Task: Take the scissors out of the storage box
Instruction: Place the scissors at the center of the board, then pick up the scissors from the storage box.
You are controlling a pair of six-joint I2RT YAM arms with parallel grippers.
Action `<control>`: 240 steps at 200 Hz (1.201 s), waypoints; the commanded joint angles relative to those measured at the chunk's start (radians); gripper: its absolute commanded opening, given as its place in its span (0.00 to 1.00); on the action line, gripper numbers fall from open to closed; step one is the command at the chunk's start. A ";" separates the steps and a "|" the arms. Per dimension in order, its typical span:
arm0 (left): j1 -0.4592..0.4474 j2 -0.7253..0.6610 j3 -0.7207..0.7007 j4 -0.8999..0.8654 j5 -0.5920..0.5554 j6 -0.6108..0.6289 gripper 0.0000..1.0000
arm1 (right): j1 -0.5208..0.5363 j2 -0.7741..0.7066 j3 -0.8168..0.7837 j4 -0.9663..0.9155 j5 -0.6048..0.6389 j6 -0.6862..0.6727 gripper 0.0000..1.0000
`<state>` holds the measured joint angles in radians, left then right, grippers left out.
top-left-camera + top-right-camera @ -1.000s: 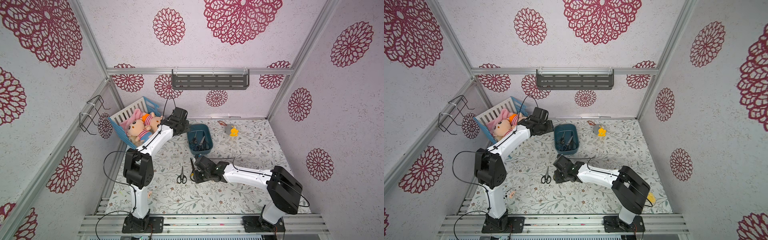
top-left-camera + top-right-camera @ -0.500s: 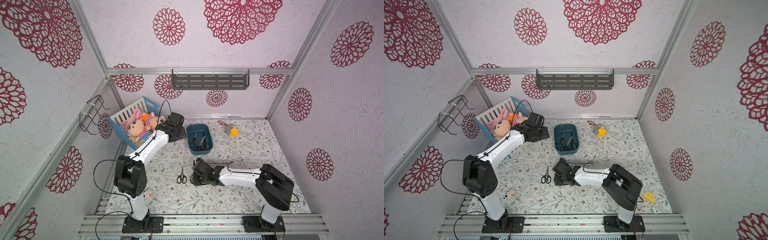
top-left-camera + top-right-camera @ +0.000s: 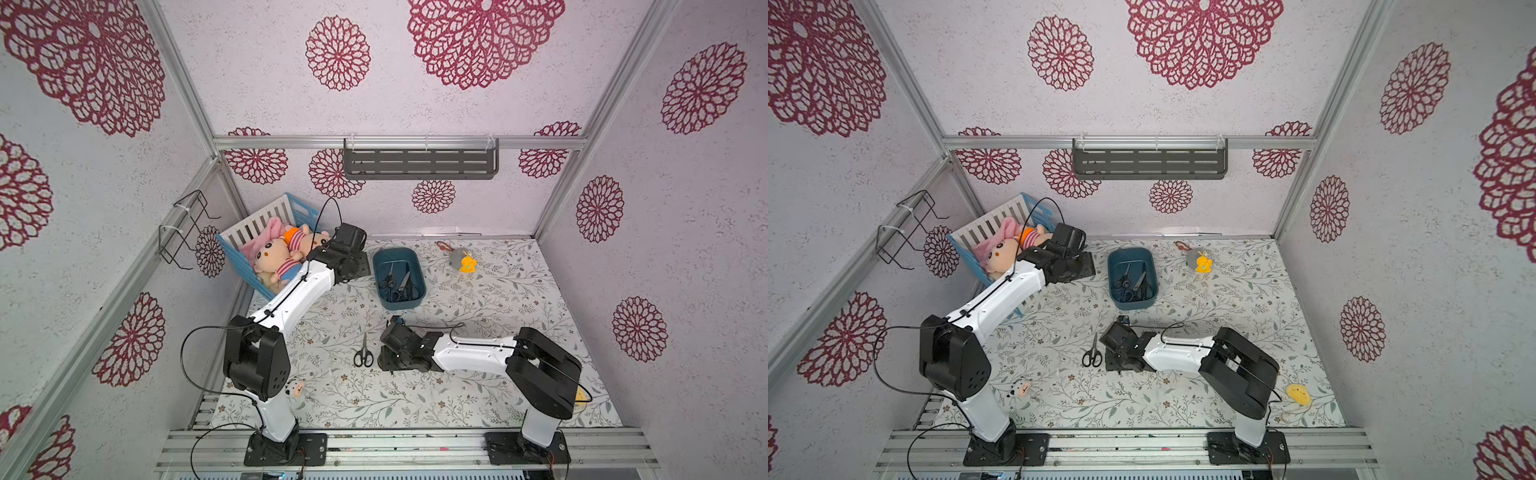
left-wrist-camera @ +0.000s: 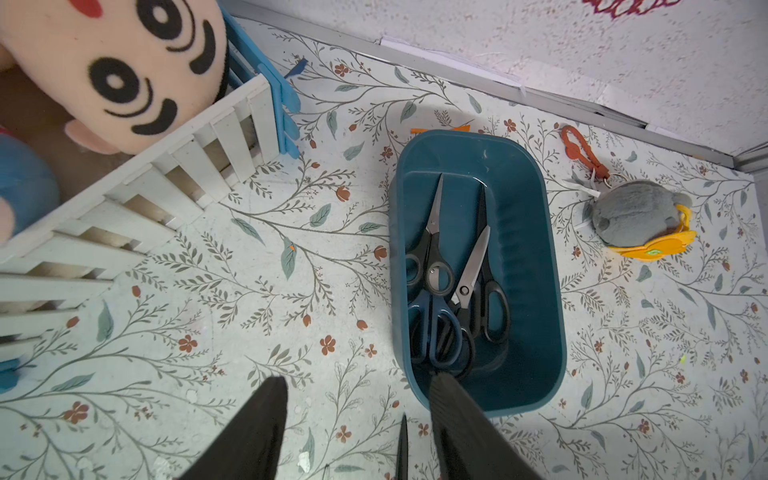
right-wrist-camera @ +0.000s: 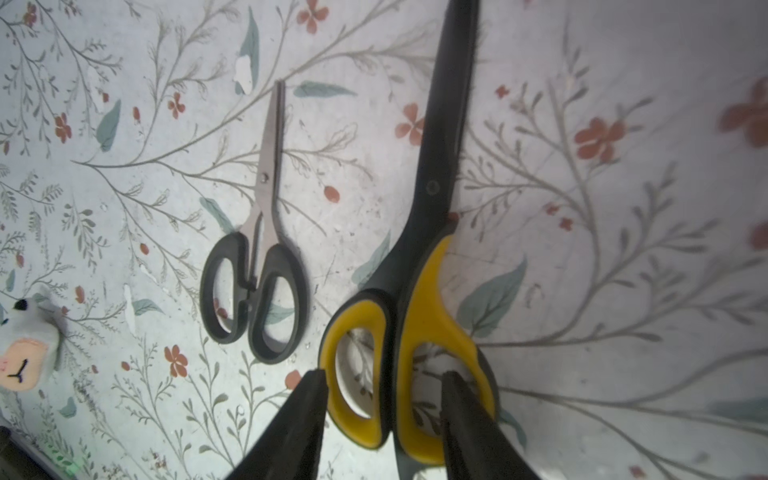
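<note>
Since a second ago the right gripper [image 5: 384,376] has let its fingers part. They now stand spread on either side of the handle loops of the yellow-and-black scissors [image 5: 419,266], which lie flat on the floral mat [image 5: 602,291] with their blades pointing away from the gripper. Just beside them and roughly parallel lies a black-handled pair [image 5: 259,266], also out on the mat and clear of the teal storage box [image 4: 536,266]. Inside the box the remaining scissors are piled together, a blue-handled pair [image 4: 434,328] among black-handled ones [image 4: 430,249]. The left gripper [image 4: 357,378] hovers between the box and the white-and-blue crate [image 4: 187,166] with its plush doll [image 4: 137,70], fingers spread and holding nothing.
</note>
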<state>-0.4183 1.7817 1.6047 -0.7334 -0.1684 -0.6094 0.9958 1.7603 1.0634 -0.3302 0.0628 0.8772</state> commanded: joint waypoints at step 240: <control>-0.116 0.693 0.462 0.013 0.137 0.014 0.25 | -0.459 -0.286 0.076 -0.072 0.095 -0.153 0.53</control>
<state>-0.5404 2.4393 2.0804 -0.7345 -0.0528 -0.6083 0.5453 1.4673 1.1069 -0.4290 0.1684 0.7502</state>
